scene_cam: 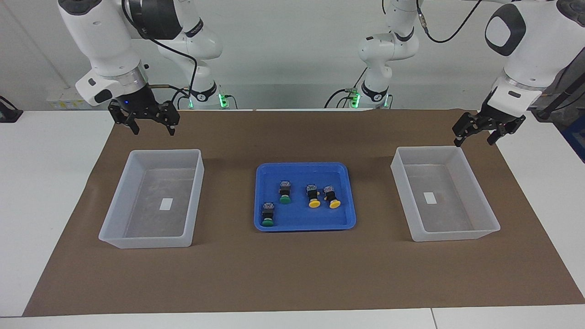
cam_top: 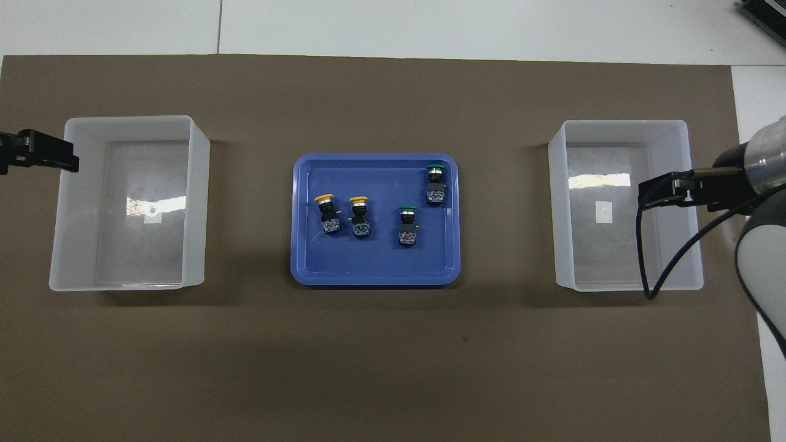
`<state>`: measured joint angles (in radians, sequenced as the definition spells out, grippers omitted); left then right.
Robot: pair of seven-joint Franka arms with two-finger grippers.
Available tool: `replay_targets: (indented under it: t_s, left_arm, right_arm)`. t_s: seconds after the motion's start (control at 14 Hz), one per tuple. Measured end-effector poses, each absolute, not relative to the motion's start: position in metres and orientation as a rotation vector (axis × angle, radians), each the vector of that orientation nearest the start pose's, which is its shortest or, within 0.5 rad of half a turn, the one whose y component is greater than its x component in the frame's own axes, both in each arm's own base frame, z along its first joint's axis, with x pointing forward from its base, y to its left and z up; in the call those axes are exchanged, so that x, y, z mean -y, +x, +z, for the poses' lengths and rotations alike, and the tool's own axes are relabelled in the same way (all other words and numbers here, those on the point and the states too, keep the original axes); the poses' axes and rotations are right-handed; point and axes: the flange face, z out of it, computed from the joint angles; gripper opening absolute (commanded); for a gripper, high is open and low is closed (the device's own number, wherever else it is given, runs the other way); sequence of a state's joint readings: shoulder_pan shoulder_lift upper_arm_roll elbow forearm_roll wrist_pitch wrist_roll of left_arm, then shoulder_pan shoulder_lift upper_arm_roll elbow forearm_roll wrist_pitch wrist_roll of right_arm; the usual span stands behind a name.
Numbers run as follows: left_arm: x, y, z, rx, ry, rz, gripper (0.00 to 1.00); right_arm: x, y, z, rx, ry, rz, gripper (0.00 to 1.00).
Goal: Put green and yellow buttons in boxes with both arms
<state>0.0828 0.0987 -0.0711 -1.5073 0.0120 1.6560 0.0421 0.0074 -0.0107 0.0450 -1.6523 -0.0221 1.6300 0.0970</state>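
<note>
Two green buttons (scene_cam: 284,192) (scene_cam: 268,214) and two yellow buttons (scene_cam: 313,196) (scene_cam: 332,197) lie in a shallow blue tray (scene_cam: 304,226) at the middle of the mat. In the overhead view the yellow ones (cam_top: 325,212) (cam_top: 359,215) lie side by side, and the green ones (cam_top: 406,224) (cam_top: 436,181) lie toward the right arm's end. One translucent box (scene_cam: 146,241) (cam_top: 556,209) stands at the right arm's end, the other (scene_cam: 452,235) (cam_top: 196,202) at the left arm's end; each holds only a white label. My right gripper (scene_cam: 153,130) (cam_top: 643,195) hangs open and empty by its box's rim. My left gripper (scene_cam: 474,140) (cam_top: 67,161) hangs open and empty by its box.
A brown mat (scene_cam: 292,274) covers the white table (scene_cam: 41,183) under the tray and both boxes. A black cable (cam_top: 669,258) hangs from the right arm over its box's outer edge.
</note>
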Motion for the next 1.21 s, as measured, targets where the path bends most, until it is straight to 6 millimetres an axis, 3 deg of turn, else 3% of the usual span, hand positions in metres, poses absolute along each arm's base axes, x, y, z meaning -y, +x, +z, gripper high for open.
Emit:
replay_targets:
  t_s: [0.57, 0.93, 1.21]
  left_arm:
    - [-0.008, 0.593, 0.606, -0.054, -3.135, -0.071, 1.00]
    - [0.012, 0.590, 0.605, -0.107, -3.135, -0.047, 1.00]
    - [0.043, 0.588, 0.605, -0.182, -3.132, -0.037, 1.00]
  right_arm:
    - [-0.025, 0.554, 0.597, -0.073, -3.164, 0.016, 1.00]
    - [-0.025, 0.554, 0.597, -0.074, -3.164, 0.019, 1.00]
    - [-0.026, 0.554, 0.597, -0.072, -3.164, 0.017, 1.00]
